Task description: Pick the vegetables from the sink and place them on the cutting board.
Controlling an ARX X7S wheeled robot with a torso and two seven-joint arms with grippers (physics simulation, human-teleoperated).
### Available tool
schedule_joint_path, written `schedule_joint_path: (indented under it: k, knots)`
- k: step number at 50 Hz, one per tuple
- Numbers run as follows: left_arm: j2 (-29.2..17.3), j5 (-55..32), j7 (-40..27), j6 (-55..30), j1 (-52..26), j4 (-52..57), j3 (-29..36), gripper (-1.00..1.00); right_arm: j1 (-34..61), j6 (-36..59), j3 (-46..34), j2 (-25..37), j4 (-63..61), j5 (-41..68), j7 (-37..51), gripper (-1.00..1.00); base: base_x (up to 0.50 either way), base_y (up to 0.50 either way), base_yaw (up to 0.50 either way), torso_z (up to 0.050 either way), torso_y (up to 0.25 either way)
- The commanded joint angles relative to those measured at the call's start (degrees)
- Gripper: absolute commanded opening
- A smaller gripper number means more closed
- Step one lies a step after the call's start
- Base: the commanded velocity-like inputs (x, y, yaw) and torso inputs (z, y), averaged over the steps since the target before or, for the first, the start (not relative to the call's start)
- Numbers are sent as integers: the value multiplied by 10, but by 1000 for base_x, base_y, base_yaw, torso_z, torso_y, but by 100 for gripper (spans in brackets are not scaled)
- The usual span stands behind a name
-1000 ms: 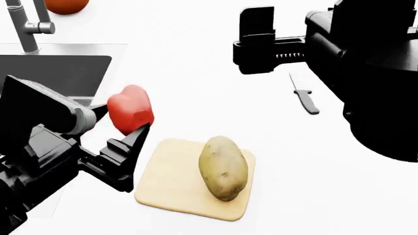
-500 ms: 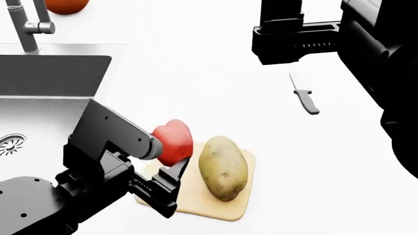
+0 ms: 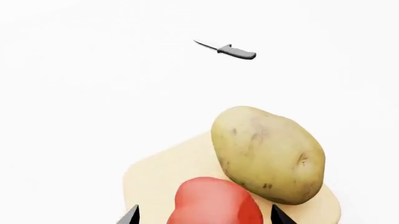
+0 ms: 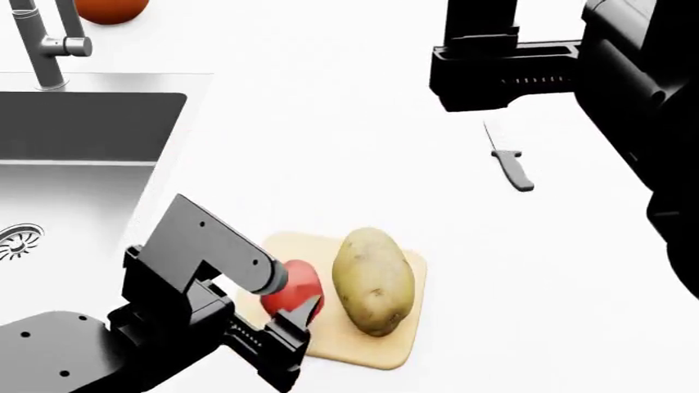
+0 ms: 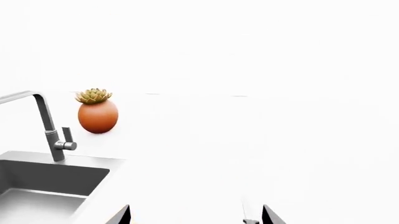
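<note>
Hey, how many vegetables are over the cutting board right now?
2. The potato lies on the cutting board toward its right side. The red bell pepper sits just left of it over the board, held in the left claw. The sink shows none.

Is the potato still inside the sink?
No, the potato lies on the cutting board, outside the sink.

No legible text or markings anywhere.

Red bell pepper (image 3: 215, 203) sits between the left gripper (image 3: 203, 215) fingertips, right over the cutting board (image 3: 168, 170). It's close to the potato (image 3: 268, 154) lying there. Black-handled knife (image 3: 229, 49) lies well apart on the white counter (image 3: 93, 84).
</note>
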Motion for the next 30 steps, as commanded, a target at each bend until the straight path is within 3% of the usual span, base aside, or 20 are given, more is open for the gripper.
schedule_joint_path:
  k: [1,10,22,30]
  knots:
    - [1,-12,-9,-13,-3,6,-10,100,-11,-12,4,2,-4,5,-5,100,0,0,0,0,0]
    - [4,-45,-21,-56,-24,45,-55,100,-14,-14,6,1,0,4,-7,100,0,0,0,0,0]
    - [6,-87,-43,-105,-101,33,-190,100,-33,-26,4,6,-6,-9,-13,100,0,0,0,0,0]
    - [-38,-94,-39,-111,-146,10,-257,100,-52,-41,6,28,-27,-25,-25,100,0,0,0,0,0]
